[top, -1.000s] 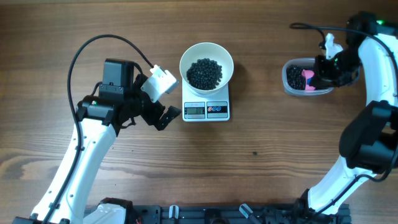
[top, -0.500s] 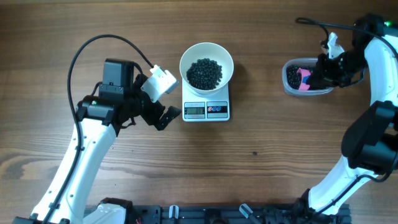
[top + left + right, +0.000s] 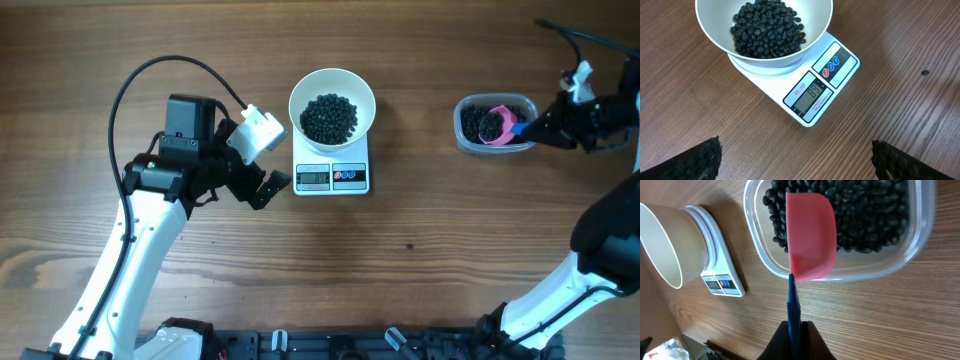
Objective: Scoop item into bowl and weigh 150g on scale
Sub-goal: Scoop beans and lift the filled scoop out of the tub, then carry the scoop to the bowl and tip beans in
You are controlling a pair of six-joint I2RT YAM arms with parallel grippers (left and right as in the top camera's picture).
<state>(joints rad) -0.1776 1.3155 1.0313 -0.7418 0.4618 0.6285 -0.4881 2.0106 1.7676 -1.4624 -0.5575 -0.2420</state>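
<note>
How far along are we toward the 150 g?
Done: the bowl sits on the scale with a heap of beans. The display looks like 89, short of target.
In hand: right gripper shut on the scoop handle, over the tub; load unclear. Left gripper open, idle.
Left: more scoops into the bowl.

overhead: top-down, far | wrists: close, oblique — all share scale point(image 3: 332, 177) (front panel)

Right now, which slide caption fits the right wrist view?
Right gripper holds the pink scoop by its blue handle at a clear tub of black beans.
</note>
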